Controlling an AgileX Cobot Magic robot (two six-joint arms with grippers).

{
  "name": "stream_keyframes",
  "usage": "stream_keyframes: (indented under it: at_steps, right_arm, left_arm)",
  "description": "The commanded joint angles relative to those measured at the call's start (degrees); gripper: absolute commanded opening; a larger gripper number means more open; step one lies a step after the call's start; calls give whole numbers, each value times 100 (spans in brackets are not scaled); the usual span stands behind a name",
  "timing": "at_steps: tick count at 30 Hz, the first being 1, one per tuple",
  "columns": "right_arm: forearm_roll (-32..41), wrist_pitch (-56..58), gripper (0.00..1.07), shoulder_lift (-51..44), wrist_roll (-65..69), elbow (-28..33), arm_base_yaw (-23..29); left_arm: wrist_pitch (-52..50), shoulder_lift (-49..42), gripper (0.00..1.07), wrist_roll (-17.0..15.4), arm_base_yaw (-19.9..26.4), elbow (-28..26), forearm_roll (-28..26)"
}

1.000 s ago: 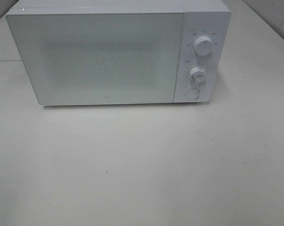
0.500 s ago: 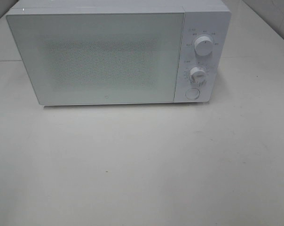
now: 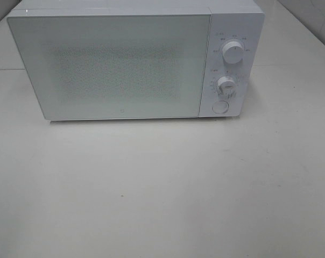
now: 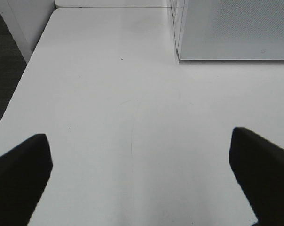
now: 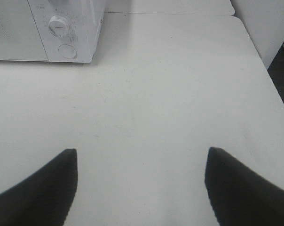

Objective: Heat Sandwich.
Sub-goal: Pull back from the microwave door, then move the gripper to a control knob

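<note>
white microwave (image 3: 119, 64) lying long-ways across the bench (image 3: 162, 188), door (image 3: 108, 67) shut and facing front, left gripper (image 4: 138, 141) spread wide, right gripper (image 5: 141, 155) wide too, both empty

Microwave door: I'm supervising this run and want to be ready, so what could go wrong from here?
1. The door is shut and shows no handle; the open right pincer, if it presses the round button, could bump the lower knob just above it.
2. No sandwich shows in any view, and the door's pattern hides the inside, so the oven might be run empty.
</note>
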Motion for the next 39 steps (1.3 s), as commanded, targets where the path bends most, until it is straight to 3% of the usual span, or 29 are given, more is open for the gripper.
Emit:
stream_keyframes:
  at_steps: [1,9,39]
  right_arm:
    - [-40,-74,72,-155,17,23,-34]
    - [-52,-229,72,-120,63,-252,-34]
    - [-46,-2447,72,2888,74,-372,-34]
  left_arm:
    - [-34,-160,98,-29,23,29,-52]
    - [-34,-160,98,-29,23,29,-52]
    - [-34,-160,98,-23,23,29,-52]
